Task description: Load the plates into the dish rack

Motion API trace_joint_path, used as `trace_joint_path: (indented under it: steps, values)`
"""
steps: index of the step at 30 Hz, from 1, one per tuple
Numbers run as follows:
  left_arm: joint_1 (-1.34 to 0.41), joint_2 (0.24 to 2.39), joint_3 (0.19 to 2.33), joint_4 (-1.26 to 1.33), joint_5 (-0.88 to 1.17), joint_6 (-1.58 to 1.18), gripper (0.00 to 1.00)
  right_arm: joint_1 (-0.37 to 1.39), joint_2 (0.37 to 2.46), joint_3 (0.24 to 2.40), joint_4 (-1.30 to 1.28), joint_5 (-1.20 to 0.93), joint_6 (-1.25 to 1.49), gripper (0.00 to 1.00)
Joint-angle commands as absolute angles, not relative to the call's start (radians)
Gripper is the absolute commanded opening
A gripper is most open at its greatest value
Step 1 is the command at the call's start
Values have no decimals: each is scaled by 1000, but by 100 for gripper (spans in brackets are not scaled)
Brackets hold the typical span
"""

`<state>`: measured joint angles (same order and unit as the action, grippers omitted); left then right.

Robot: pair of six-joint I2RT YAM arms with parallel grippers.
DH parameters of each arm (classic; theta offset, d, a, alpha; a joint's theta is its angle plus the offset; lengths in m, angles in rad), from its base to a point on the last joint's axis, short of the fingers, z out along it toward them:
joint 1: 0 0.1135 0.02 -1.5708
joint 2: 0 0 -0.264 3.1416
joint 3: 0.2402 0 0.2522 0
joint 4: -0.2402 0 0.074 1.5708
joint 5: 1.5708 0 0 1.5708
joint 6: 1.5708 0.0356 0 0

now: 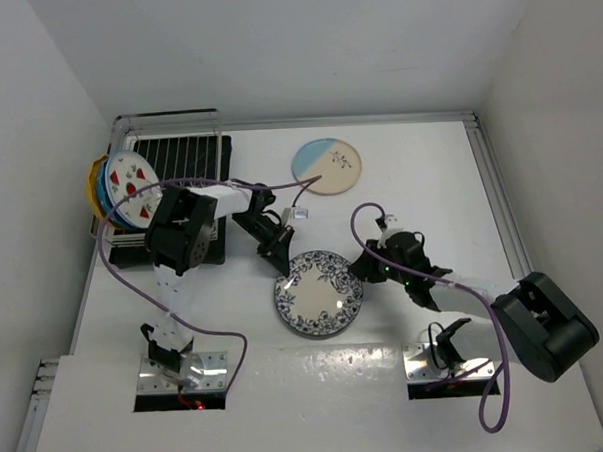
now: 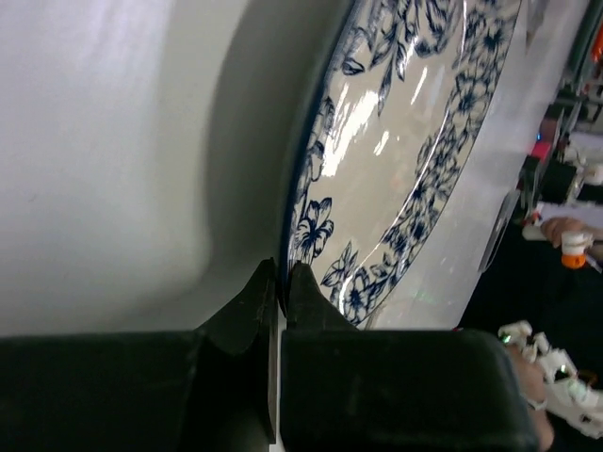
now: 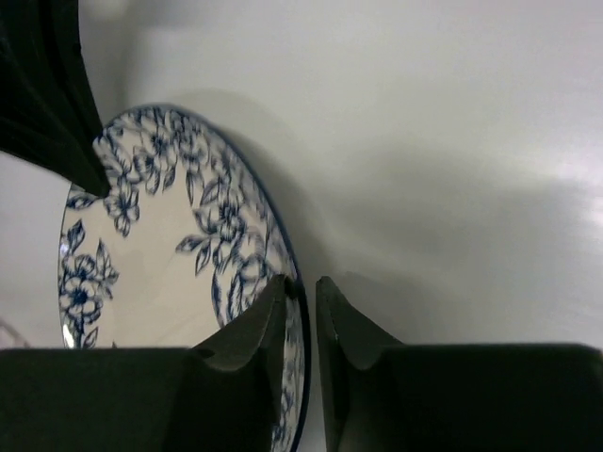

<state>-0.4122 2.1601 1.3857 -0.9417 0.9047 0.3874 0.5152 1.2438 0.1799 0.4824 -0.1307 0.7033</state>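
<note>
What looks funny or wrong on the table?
Nothing is spilled or broken. The odd bit: the left gripper pinches the rim of the flowered plate while the right gripper straddles its other side, so two grippers are on one plate.

My left arm (image 1: 177, 241) covers the near end of the rack (image 1: 178, 151), and behind the strawberry plate (image 1: 132, 183) the other plates (image 1: 95, 190) show only slivers of rim. The flowered plate (image 2: 396, 160) runs off my left wrist view's top edge. My right fingers (image 3: 250, 330) hide its lower rim, so contact there is unclear.
</note>
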Motion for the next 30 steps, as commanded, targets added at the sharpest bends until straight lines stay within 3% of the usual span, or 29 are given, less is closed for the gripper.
trace_joint_path:
  steps: [1, 2, 3, 7, 19, 30]
  values:
    - [-379, 2063, 1425, -838, 748, 333, 0, 508, 1255, 314, 429, -51, 640, 27]
    - [-359, 2028, 1425, -821, 689, 271, 0, 508, 1256, 327, 398, -40, 635, 36]
    - [-348, 2008, 1425, -792, 596, 246, 0, 508, 1258, 356, 346, -32, 631, 55]
    - [-305, 1913, 1449, -769, 463, 190, 0, 508, 1261, 422, 230, 30, 611, 79]
    - [-245, 1695, 1561, -707, 102, 126, 0, 506, 1160, 419, 157, 179, 611, 82]
    - [-95, 1563, 1721, -657, 5, 71, 0, 508, 1097, 379, 149, 245, 607, 82]
